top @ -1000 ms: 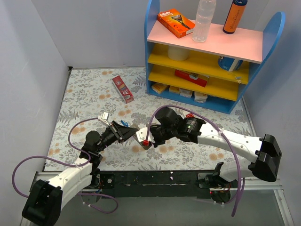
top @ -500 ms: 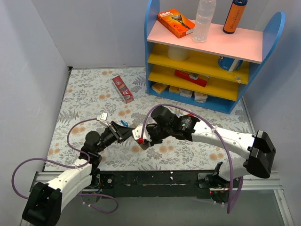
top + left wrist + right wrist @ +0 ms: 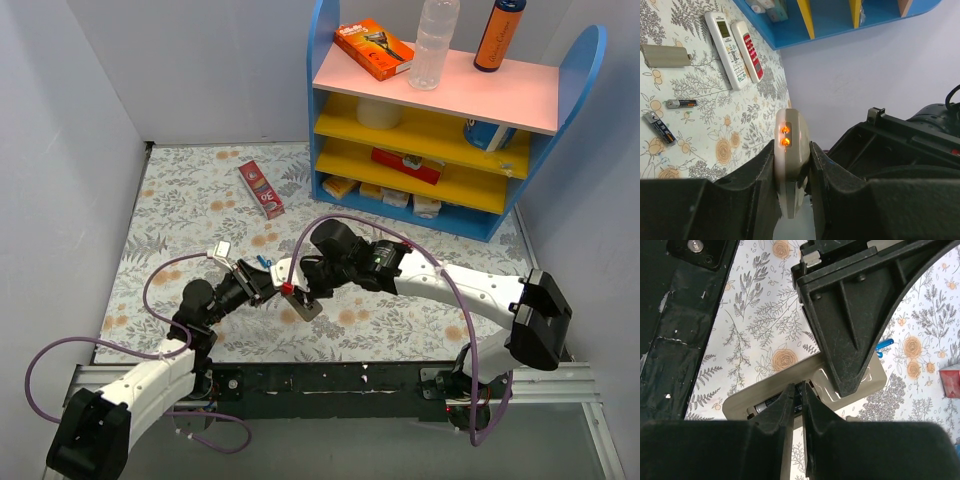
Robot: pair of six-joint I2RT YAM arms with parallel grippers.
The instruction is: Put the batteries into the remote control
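My left gripper (image 3: 792,150) is shut on a pale beige remote control (image 3: 790,145), held edge-on with two orange lights showing; its face is hidden. In the right wrist view the remote's back (image 3: 790,371) shows an open battery bay. A dark battery (image 3: 766,405) lies in the bay, and my right gripper (image 3: 799,388) is shut on its end. Two more batteries (image 3: 681,103) (image 3: 659,127) lie on the mat. From above, both grippers (image 3: 262,283) (image 3: 292,288) meet at the remote (image 3: 308,306). A slim white remote with a greenish screen (image 3: 726,47) lies on the mat.
A red-faced remote (image 3: 749,50) lies beside the white one, with a beige battery cover (image 3: 665,55) nearby. A small blue clip (image 3: 884,345) lies near the left gripper. A red box (image 3: 261,189) lies further back. The blue shelf unit (image 3: 450,110) stands at the back right.
My right arm has swung left and its gripper has closed in on the remote held by the left gripper. The left gripper and remote have barely moved.
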